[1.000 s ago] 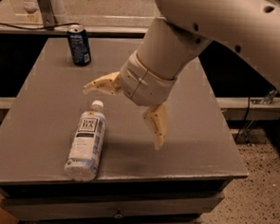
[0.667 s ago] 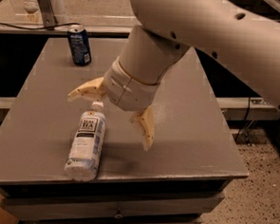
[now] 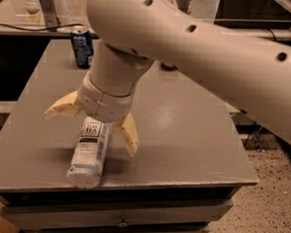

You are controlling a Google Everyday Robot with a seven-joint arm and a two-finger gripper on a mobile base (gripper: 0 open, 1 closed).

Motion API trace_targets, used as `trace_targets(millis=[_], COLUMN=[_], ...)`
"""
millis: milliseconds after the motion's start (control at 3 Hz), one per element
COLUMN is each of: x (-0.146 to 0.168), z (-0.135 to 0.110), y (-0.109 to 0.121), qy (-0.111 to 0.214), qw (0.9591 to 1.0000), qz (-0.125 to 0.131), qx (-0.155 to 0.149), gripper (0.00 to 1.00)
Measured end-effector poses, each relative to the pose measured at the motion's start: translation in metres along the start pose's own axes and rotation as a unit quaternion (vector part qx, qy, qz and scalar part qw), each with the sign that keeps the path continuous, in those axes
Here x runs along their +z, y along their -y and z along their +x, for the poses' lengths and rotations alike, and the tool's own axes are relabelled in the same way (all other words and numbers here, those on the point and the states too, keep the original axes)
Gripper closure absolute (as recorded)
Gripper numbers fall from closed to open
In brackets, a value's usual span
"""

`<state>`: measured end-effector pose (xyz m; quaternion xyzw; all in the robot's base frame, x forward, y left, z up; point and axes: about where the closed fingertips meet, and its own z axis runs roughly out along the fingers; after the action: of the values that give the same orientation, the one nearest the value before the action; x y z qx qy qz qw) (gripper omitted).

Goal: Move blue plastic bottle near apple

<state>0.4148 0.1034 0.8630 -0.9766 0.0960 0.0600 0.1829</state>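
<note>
Tool [image 3: 89,132]: in the camera view it hung low over the near-left part of the desk [image 3: 198,136], at the end of the big pale arm [image 3: 199,47]; its two tan fingers [image 3: 128,133] were spread wide and pinched nothing
Blue plastic bottle [image 3: 88,157]: lay on its side on the desk near the front edge, directly beneath the tool; its base end pointed at the front edge; its cap end was hidden under the wrist
Key relation: the bottle's long axis ran from the front toward the back of the desk, tilted slightly; the fingers stood one on each side of it, across that axis, so the bottle lay between them; one finger was just beside the label, the other well out to the side; by my judgement, a straight descent and a closing would take it across its width
Apple [image 3: 167,67]: only a reddish sliver showed past the arm, toward the back of the desk; well apart from the bottle; the rest was hidden
Soda can [image 3: 82,46]: upright at the back-left corner; well apart from the bottle
Counts: one tool with two fingers; one arm; one bottle; one apple, partly seen; one can; one desk
</note>
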Motion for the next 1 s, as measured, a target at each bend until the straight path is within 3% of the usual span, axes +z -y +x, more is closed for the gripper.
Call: trace_targets(millis=[333,667,1000], x=[0.009,0.016,0.018], z=[0.009,0.016,0.019], y=[0.008,0.008,0.003], qy=[-0.015,-0.026,-0.035], qw=[0.9997,0.9990,0.9984], qz=[-0.013,-0.031,-0.044], qx=[-0.014,-0.018,-0.013], gripper=[0.00,0.16,0.39])
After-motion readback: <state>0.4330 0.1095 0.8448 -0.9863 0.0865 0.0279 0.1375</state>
